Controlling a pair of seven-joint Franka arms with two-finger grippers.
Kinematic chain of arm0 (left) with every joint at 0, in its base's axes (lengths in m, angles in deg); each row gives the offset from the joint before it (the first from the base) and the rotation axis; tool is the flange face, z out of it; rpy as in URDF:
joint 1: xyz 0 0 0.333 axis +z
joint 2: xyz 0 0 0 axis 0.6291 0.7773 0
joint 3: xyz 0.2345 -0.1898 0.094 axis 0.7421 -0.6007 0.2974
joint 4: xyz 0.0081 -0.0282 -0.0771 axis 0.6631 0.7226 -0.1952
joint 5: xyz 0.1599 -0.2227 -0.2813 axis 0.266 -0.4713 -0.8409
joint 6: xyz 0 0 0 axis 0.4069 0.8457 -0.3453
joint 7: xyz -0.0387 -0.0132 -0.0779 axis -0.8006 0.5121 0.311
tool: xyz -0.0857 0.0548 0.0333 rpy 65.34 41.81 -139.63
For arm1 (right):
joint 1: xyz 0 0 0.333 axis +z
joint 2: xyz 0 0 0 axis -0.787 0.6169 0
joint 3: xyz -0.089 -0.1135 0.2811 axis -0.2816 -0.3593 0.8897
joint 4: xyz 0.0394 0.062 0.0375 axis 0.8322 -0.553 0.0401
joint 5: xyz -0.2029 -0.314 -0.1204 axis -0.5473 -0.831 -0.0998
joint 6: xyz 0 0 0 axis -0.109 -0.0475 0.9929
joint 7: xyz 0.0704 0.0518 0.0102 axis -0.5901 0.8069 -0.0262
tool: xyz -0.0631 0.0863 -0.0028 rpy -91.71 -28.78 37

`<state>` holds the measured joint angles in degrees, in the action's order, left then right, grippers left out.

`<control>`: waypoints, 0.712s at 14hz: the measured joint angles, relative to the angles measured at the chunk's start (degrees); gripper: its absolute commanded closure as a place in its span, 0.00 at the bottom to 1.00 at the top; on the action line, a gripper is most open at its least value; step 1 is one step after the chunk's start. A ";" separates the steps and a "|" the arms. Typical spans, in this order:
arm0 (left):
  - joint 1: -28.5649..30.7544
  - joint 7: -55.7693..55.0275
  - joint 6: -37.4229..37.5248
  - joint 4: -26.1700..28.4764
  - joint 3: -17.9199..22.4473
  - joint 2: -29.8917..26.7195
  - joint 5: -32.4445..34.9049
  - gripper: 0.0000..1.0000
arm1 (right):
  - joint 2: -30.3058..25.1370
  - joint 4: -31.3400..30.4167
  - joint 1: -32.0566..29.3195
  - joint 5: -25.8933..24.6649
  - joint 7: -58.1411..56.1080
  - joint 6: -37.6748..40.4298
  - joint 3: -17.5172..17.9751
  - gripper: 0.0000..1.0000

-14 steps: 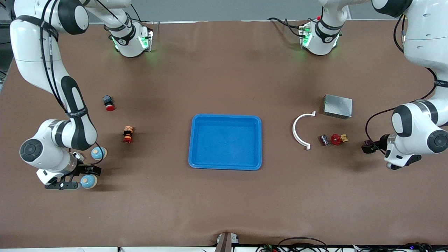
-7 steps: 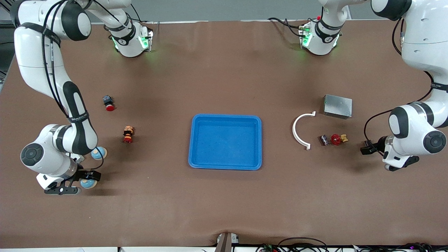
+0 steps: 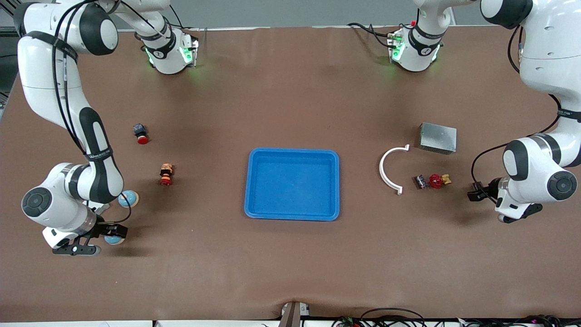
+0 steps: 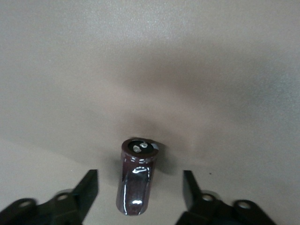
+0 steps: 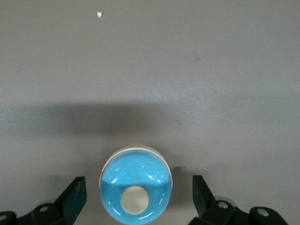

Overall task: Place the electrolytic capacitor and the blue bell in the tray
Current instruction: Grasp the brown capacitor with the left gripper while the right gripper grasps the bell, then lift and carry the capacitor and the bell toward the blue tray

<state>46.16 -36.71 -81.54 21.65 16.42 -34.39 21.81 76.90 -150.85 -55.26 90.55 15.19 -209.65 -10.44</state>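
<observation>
Capacitor (image 4: 137, 180): one, between spread left fingers (image 4: 86, 190) | blue bells: two, one (image 5: 136, 187) between spread right fingers (image 5: 74, 197) | tray (image 3: 337, 185): one

No print can be read on the table's things. The only lettering in sight is a small band of text on the right arm's forearm (image 3: 99, 145) and another on the left arm's forearm (image 3: 571, 109) (both too small to make out in the front view). The wrist views show no writing.
</observation>
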 measured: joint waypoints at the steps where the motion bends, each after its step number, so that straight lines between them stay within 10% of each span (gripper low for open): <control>1: 0.00 0.00 0.00 -0.11 0.00 0.08 0.00 0.63 | 0.24 0.13 -0.04 0.08 0.00 0.00 0.00 0.00; 4: -0.01 0.00 0.00 -0.51 0.00 0.22 0.00 0.88 | 0.48 0.19 -0.06 0.48 0.01 0.02 0.00 0.30; 7: -0.01 -0.56 -0.05 -1.03 0.00 0.33 0.00 1.00 | 0.47 0.27 -0.05 0.60 0.01 0.35 0.02 1.00; 10: -0.02 -1.20 -0.04 -1.60 0.00 0.33 0.00 1.00 | 0.44 1.78 0.09 0.66 0.18 3.56 0.19 1.00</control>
<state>46.14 -37.91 -81.59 20.05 16.42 -34.05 21.81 77.34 -149.07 -55.17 91.21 15.37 -206.10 -10.25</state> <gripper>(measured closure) 0.678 0.357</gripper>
